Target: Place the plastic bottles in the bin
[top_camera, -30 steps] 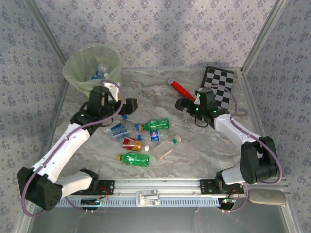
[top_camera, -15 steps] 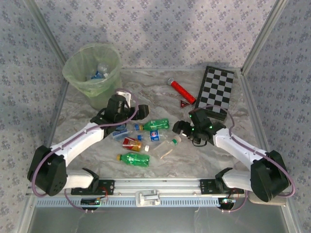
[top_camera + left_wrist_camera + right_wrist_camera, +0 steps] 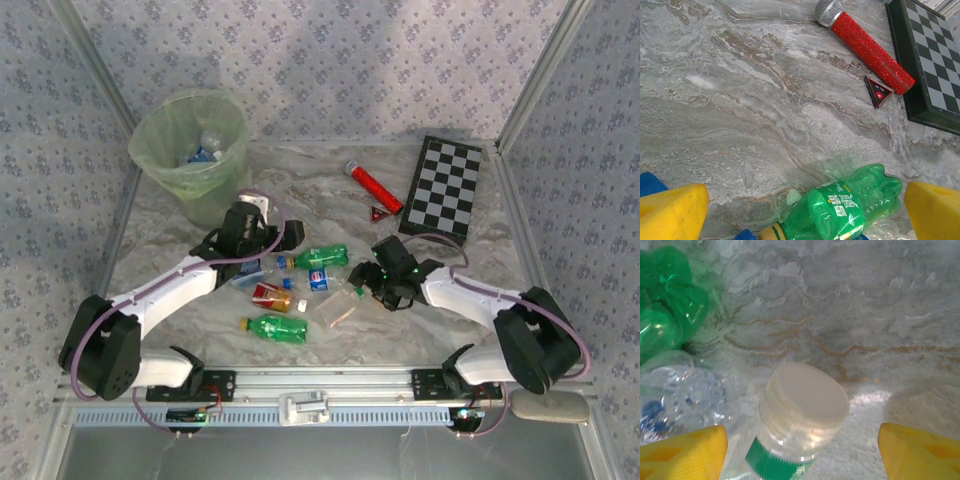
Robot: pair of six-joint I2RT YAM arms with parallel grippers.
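The large translucent pale-green plastic bin (image 3: pixel 170 178) stood at ten o'clock on the marbled table (image 3: pixel 300 195); the left gripper (image 3: pixel 288 232) had come down beside it, jaws fully spread over a crumpled green plastic bottle (image 3: pixel 840 207), touching nothing; the right gripper (image 3: pixel 800 455) had come in from one o'clock to centre, jaws part-narrowed astride a clear white-capped bottle (image 3: pixel 806 405), not yet gripping.
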